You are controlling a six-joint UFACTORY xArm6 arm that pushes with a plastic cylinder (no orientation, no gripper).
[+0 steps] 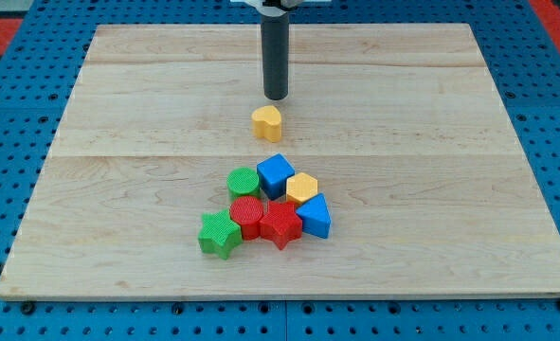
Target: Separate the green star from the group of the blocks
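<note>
The green star (220,234) lies at the lower left corner of a tight group of blocks, touching a red cylinder (246,217). The group also holds a red star (280,224), a green cylinder (243,182), a blue cube (275,174), a yellow hexagon (301,188) and a blue triangle block (315,217). A yellow heart-shaped block (267,122) lies alone above the group. My tip (276,98) is just above the yellow heart, well above the group and far from the green star.
The blocks rest on a light wooden board (118,114) set on a blue perforated table (14,95). A red area (559,19) shows at the view's top corners.
</note>
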